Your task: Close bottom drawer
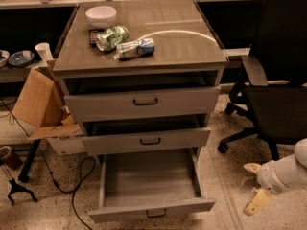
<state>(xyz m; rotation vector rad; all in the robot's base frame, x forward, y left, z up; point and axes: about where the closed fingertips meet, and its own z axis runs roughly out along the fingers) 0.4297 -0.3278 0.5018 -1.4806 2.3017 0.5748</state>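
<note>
The bottom drawer [151,210] of the grey wood-grain cabinet is pulled far out, showing its wide, shallow, empty box. Its short front panel carries a small dark bar handle [156,213] near the frame's lower edge. My gripper [252,186] is low at the right, to the right of the drawer and apart from it, at about the height of its front. Its two tan fingers [256,201] are spread apart and hold nothing.
The two upper drawers [144,102] stand slightly open. A white bowl [101,16] and two cans [111,37] lie on the cabinet top. A black office chair [276,75] stands to the right. A cardboard box [41,102] and cables lie on the floor at the left.
</note>
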